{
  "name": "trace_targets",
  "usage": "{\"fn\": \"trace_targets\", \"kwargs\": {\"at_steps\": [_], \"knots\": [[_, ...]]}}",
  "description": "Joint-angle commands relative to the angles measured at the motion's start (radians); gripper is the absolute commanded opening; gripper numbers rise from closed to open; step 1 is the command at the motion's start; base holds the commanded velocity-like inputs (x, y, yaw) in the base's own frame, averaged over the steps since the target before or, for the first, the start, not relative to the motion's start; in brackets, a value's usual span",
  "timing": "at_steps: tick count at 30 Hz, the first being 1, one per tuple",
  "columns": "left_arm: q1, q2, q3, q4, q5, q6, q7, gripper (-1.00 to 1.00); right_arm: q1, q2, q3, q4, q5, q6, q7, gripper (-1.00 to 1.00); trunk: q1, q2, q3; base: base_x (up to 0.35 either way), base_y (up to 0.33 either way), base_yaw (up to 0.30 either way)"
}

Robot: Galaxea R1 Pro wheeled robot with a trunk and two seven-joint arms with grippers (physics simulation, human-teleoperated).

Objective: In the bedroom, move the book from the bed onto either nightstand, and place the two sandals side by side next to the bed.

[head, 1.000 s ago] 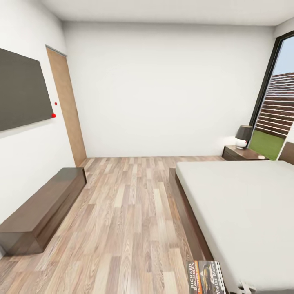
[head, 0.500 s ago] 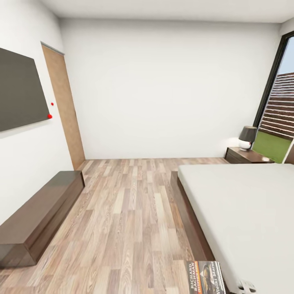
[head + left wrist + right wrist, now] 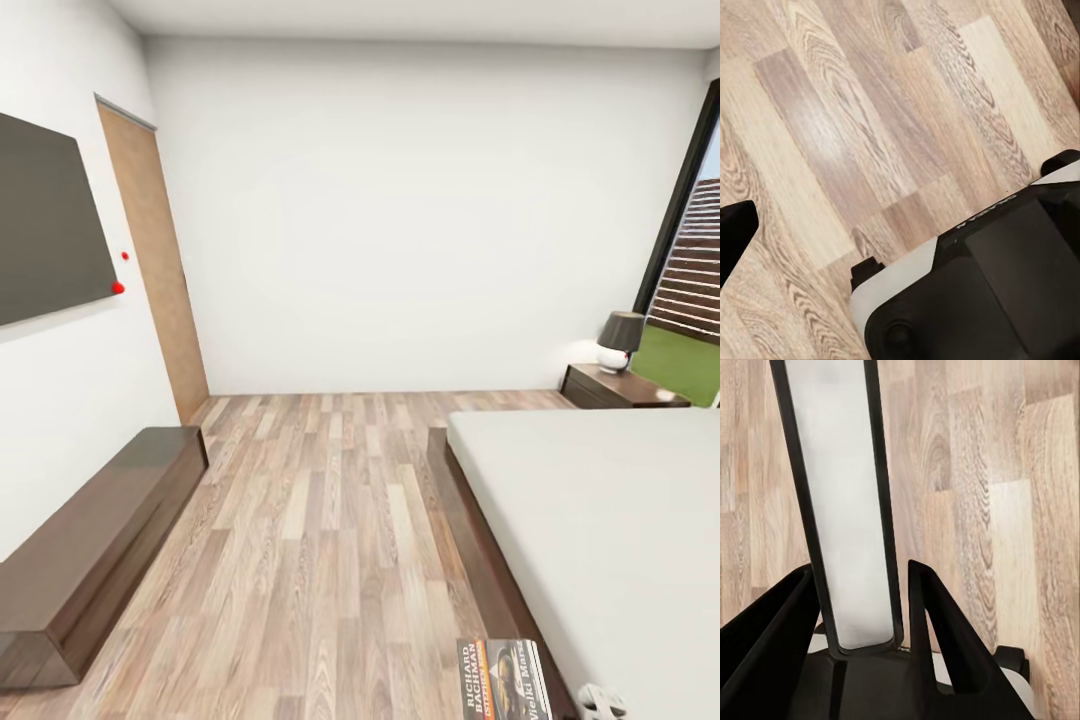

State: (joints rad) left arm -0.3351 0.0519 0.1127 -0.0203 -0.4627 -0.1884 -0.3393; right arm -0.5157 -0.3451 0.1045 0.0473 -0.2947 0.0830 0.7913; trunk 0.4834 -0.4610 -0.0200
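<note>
The right hand (image 3: 859, 607) is clamped on the book (image 3: 503, 680), carried edge-on above the floor (image 3: 320, 520) beside the bed (image 3: 600, 520). Left hand: open and empty. Advise keeping it level while driving to the nightstand (image 3: 620, 388) beneath the lamp (image 3: 620, 340).

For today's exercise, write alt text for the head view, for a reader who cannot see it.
A book shows at the bottom edge, above the wood floor beside a pale bed. A nightstand with a lamp stands by the window; a low dresser and dark screen line the left wall.
</note>
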Motion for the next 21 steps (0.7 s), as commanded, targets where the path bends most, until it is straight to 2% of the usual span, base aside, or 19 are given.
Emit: {"fn": "trace_targets", "kwargs": {"at_steps": [1,21], "knots": [[-0.001,0.000,0.009,0.000,-0.010,-0.003,-0.002,1.00,-0.002,0.000,0.003,0.002,-0.012,0.006,0.004,-1.00,0.001,-0.002,-0.002,0.299,0.144,0.000],[-0.001,0.000,0.009,0.000,-0.010,-0.003,-0.002,1.00,-0.002,0.000,0.003,0.002,-0.012,0.006,0.003,-1.00,0.001,-0.002,-0.002,0.306,0.125,0.000]]}}
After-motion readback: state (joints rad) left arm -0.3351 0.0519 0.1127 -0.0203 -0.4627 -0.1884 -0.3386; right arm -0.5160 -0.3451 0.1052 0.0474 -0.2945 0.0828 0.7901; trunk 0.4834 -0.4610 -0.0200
